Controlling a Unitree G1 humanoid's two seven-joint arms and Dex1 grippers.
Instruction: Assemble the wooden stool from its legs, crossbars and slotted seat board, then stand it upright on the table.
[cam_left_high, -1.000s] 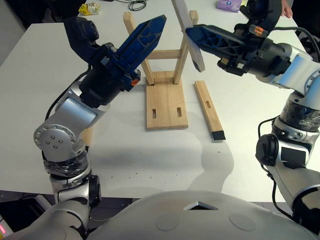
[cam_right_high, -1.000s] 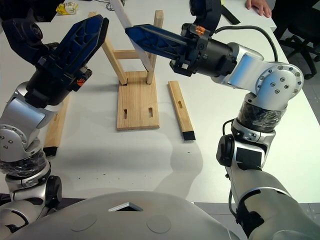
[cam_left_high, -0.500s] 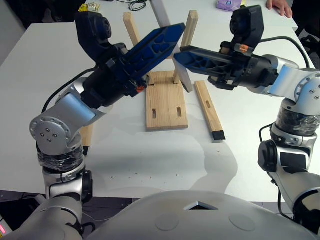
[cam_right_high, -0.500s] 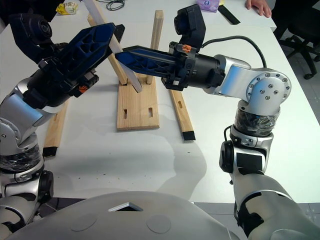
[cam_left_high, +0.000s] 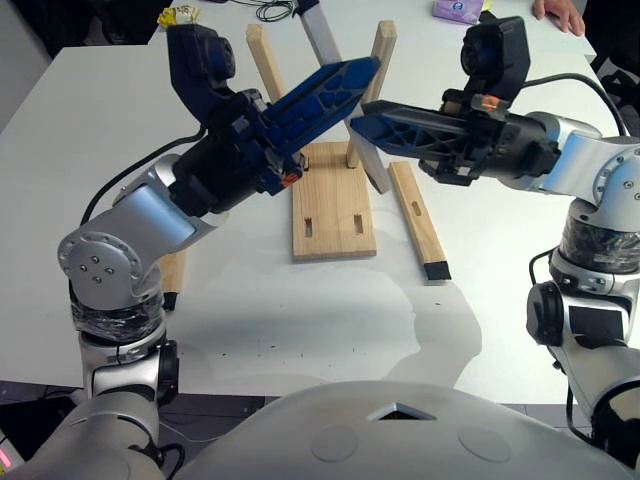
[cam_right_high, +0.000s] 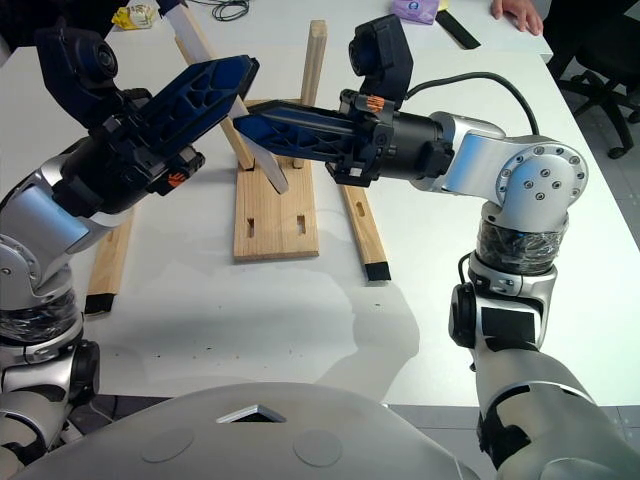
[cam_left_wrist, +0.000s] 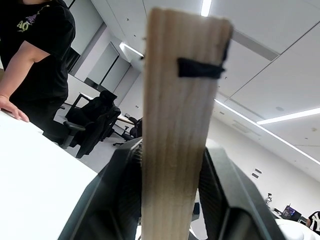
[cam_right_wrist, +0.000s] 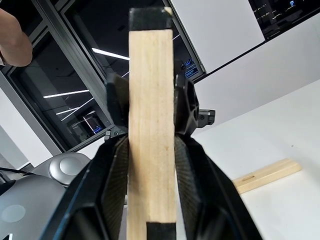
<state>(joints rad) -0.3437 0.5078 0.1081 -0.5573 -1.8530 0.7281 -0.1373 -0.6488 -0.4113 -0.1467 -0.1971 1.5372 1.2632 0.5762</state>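
White table, office room behind. Flat pale wooden slotted seat board at frame centre, two tilted light wooden legs standing at its far end. Loose wooden leg with black foot lies just right of the board; another wooden leg lies at left, partly under the left arm.

Blue left gripper and blue right gripper meet above the board's far end, tips close together. Both have their jaws closed on one pale slanted wooden crossbar: it sits clamped between the fingers in the left wrist view and in the right wrist view. Its lower end hangs high above the board.

Risks:
- Two grips on one piece, so any mismatch between the arms twists it or makes it slip.
- The lower end is near the standing legs, and a swing could knock them over.
- Letting go too early drops it onto the board.
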